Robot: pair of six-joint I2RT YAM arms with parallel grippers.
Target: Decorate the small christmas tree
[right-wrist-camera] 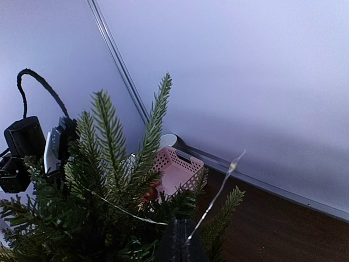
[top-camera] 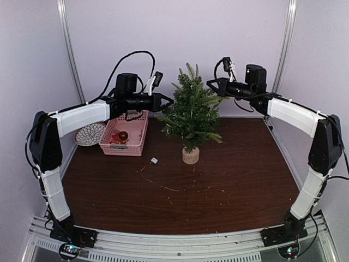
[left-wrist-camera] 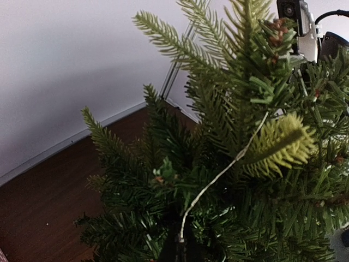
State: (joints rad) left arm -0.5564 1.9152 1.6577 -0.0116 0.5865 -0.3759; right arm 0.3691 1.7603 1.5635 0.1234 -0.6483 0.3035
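A dark brown wooden desk point(top-camera: 234, 180) carries the small christmas tree point(top-camera: 192, 112), a bushy green fir upright on a pale round stump, near the middle of the far edge. A pink perforated plastic basket point(top-camera: 124, 148) sits by the far left corner. A round patterned plate point(top-camera: 87, 135) lies just beside it at the left edge. The left end effector point(top-camera: 169, 102) and right end effector point(top-camera: 209, 83) flank the treetop, each clamped shut on a thin pale wire strand point(left-wrist-camera: 218, 177) running through the branches.
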